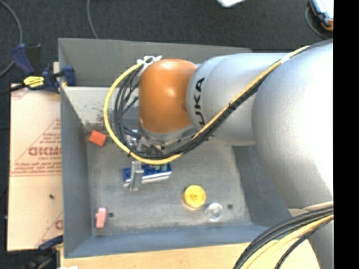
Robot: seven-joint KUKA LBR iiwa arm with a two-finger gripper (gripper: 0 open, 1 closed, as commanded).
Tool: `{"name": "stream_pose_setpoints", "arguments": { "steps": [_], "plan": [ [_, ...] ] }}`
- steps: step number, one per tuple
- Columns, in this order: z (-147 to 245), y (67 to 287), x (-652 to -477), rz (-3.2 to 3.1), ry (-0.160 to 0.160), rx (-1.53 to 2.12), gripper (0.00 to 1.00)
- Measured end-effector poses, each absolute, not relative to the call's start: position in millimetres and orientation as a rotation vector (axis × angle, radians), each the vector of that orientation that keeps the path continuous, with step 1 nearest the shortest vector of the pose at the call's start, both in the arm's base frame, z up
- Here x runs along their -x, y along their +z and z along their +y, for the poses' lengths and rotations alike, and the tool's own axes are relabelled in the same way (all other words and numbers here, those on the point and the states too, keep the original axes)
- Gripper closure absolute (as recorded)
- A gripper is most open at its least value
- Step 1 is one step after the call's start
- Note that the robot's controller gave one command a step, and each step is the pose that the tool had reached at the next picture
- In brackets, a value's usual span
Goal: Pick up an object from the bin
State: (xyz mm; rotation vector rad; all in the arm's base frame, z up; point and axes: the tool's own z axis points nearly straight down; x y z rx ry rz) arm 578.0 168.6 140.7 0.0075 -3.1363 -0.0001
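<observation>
My gripper (134, 179) reaches down below the orange wrist cover into the middle left of the bin. Its tip stands at the left end of a small blue and white flat thing (151, 174), which lies on the bin floor. I cannot tell whether the two touch. A yellow round cap-like piece (194, 196) lies to the right of it, nearer the front wall. A small orange block (97, 138) sits to the upper left, by the left wall.
A clear round piece (213, 210) lies close to the yellow one at the front. A small pink piece (101, 217) rests in the front left corner. The arm and its cables cover the back and right of the bin.
</observation>
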Motion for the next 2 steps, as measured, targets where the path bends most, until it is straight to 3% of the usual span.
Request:
{"name": "stream_pose_setpoints", "arguments": {
  "steps": [1, 2],
  "plan": [
    [167.8, 145.6, -580.1, -3.144, -0.002, 0.000, 0.00],
    [118.3, 77.7, -608.1, -3.136, 0.000, -0.186, 0.00]
  ]
}}
